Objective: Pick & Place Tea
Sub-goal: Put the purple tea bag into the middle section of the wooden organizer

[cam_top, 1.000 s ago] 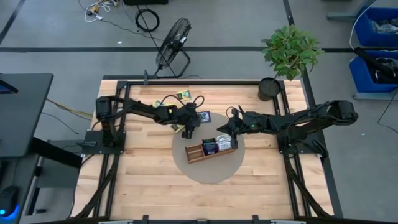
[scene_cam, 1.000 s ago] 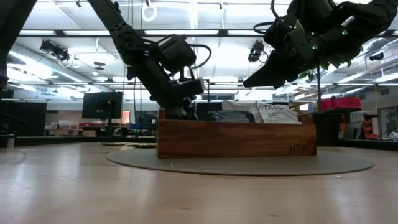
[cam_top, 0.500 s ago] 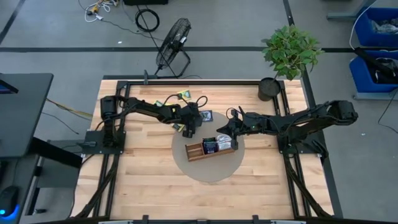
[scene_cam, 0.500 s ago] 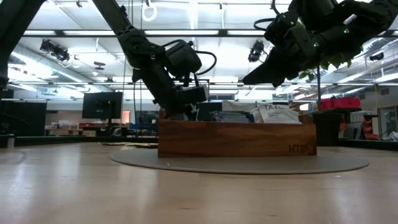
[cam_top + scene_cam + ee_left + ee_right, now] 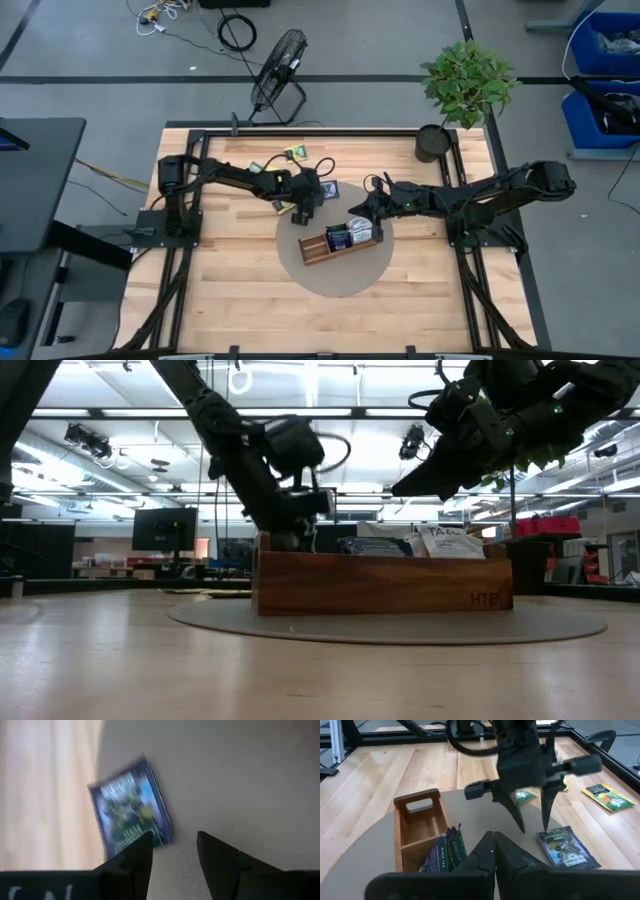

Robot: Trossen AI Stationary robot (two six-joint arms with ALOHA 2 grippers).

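Partway done, by the look of it: at least two sachets (image 5: 442,854) stand in the wooden tray (image 5: 412,822), one end compartment bare. Left to move: one dark blue sachet (image 5: 565,847) flat on the round mat (image 5: 340,280), just ahead of the left gripper (image 5: 532,827), fingers apart and empty above it; three more sachets (image 5: 295,157) well behind it on the table (image 5: 230,290). Right gripper (image 5: 492,842) pinched together, empty, hovering beside the tray's filled end.

Left tool (image 5: 303,212) barely moved, still near blue sachet (image 5: 328,186); tray rotated slightly on mat.
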